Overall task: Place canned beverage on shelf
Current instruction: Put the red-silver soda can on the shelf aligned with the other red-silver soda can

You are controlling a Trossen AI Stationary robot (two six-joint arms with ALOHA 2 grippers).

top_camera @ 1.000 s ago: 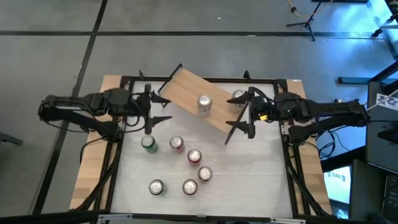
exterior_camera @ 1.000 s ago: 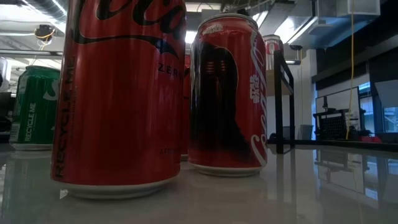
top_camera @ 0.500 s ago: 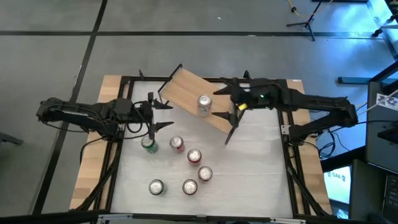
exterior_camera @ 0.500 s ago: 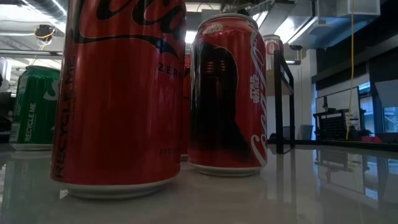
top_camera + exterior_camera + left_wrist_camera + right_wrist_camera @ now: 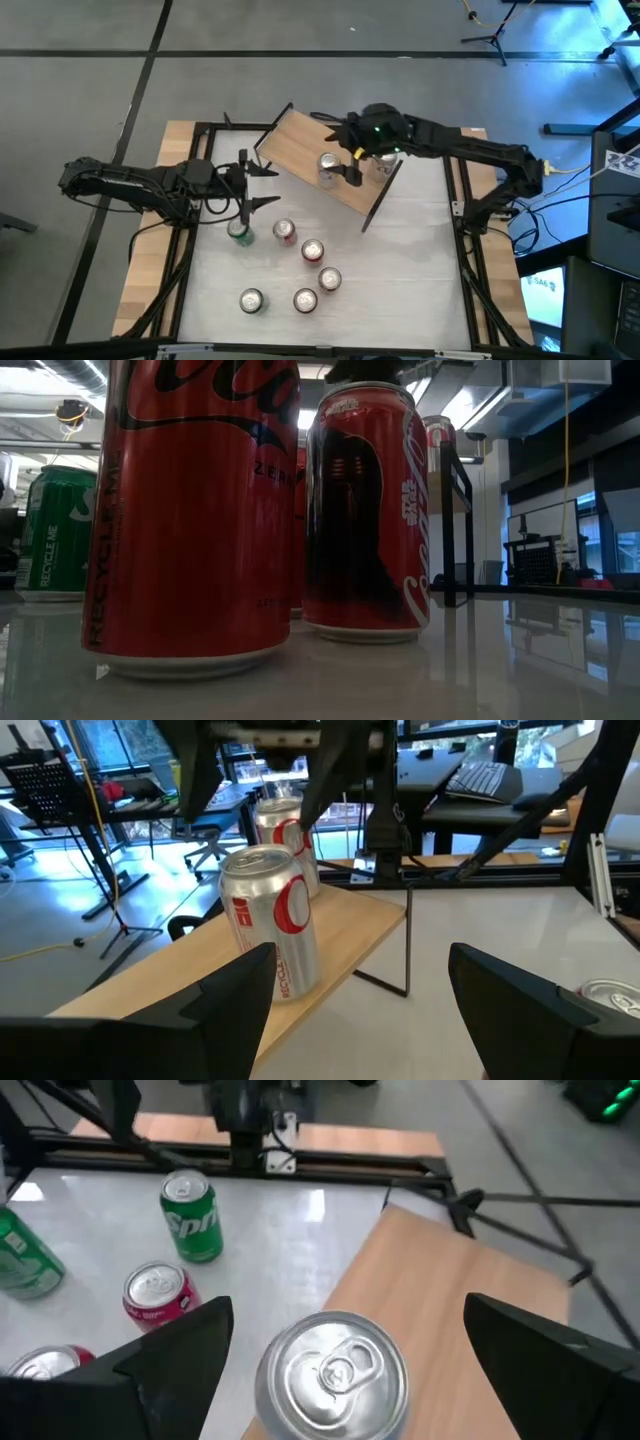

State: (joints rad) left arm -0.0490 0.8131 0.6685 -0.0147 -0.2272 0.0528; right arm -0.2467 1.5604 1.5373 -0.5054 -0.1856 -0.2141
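Note:
The shelf [image 5: 300, 145], a light-wood board on thin black legs, stands askew at the table's far middle. A silver can [image 5: 328, 168] stands upright on it; a second silver can [image 5: 383, 160] stands by the shelf's right end. My right gripper [image 5: 340, 148] hangs open over the first silver can [image 5: 335, 1370], one finger on either side and apart from it. My left gripper [image 5: 258, 185] is open left of the shelf, level, facing that can [image 5: 268, 932]. Two green cans [image 5: 238, 232] and several red cans [image 5: 312, 250] stand upright on the white tabletop.
The table's black frame rails [image 5: 460, 200] run along its edges, and wooden strips [image 5: 150, 260] lie outside them. A shelf leg [image 5: 408, 940] stands on the tabletop at the shelf's near right corner. In the low view, red cans [image 5: 190, 510] fill the foreground.
My right gripper has swung from the shelf's right end toward the table's left, out over the shelf, tipping downward, and now hangs above the silver can, still open. My left gripper sank a little early on, then kept still. No can has moved.

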